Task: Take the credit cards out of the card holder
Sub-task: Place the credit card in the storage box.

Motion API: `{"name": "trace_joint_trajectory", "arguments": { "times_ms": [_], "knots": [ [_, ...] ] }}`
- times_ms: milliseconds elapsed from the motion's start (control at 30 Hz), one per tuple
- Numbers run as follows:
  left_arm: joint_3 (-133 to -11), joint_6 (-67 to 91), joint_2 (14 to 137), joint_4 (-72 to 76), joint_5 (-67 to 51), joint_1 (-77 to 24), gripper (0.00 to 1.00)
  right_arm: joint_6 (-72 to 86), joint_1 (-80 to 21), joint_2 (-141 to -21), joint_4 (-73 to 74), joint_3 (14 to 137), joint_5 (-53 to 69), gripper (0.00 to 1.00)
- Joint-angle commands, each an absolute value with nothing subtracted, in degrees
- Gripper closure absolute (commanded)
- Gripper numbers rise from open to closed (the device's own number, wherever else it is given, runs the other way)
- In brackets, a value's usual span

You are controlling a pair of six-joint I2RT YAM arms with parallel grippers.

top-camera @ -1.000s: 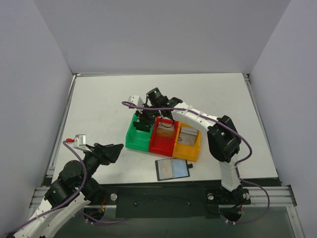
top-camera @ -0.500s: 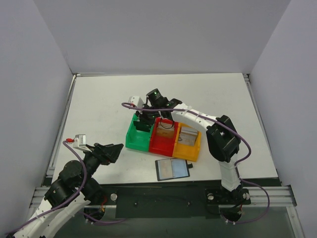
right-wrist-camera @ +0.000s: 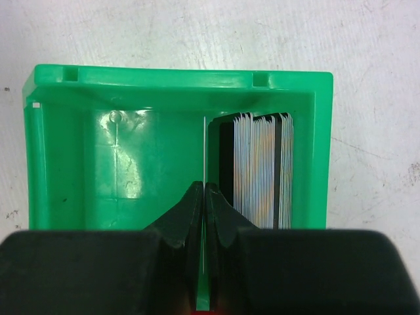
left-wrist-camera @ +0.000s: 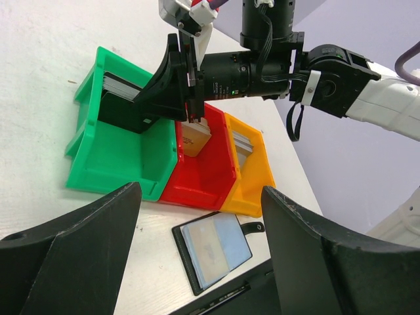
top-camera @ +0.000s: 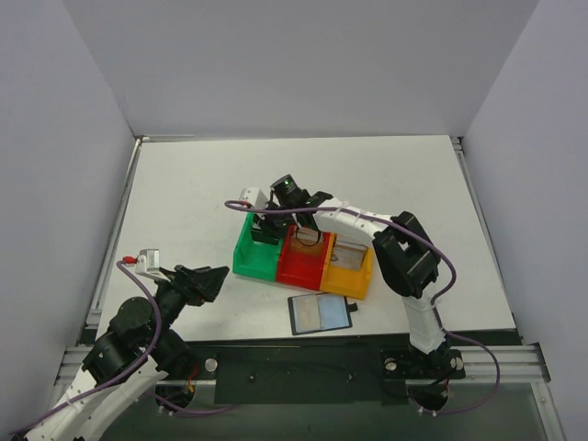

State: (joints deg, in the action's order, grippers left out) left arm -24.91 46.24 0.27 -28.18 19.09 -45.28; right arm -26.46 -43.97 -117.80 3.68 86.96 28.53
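Card holder (top-camera: 299, 274) sits mid bench (top-camera: 184, 202). Right jaws down inside green box (right-wrist-camera: 131, 164), pinching one thin card (right-wrist-camera: 204, 151) on edge, just beside stack of cards (right-wrist-camera: 259, 170). Tan card (left-wrist-camera: 195, 139) in red box, grey card (left-wrist-camera: 240, 142) in orange box. Black-edged card (top-camera: 320, 313) wallet flat on bench, just in front of holder. Left jaws spread wide, holding nothing, well apart from holder.

card holder (right-wrist-camera: 131, 164): glossy moulded plastic, smooth. cards (right-wrist-camera: 262, 170): thin, smooth-edged. table (right-wrist-camera: 374, 59): matt white, lightly scuffed. right gripper (right-wrist-camera: 204, 190): matt black.
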Motion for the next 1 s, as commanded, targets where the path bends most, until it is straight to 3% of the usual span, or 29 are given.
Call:
{"name": "trace_joint_trajectory", "arguments": {
  "times_ms": [0,167,400,967],
  "knots": [
    [-26.63,45.44,-3.87,-27.60,19.25,-45.35,0.16,-26.11,-44.21,-117.25,1.50,85.87,27.16,1.00],
    [-26.72,45.35,-3.60,-27.60,19.16,-45.35,0.16,-25.31,-44.38,-117.25,0.53,85.25,25.32,1.00],
    [-26.63,45.26,-3.34,-27.51,18.98,-45.44,0.16,-24.96,-44.65,-116.11,-2.37,83.94,23.56,0.85],
    [-26.72,45.35,-3.25,-27.07,18.37,-45.35,0.16,-20.39,-44.82,-106.53,-4.75,84.55,20.74,0.78]
  ]
}}
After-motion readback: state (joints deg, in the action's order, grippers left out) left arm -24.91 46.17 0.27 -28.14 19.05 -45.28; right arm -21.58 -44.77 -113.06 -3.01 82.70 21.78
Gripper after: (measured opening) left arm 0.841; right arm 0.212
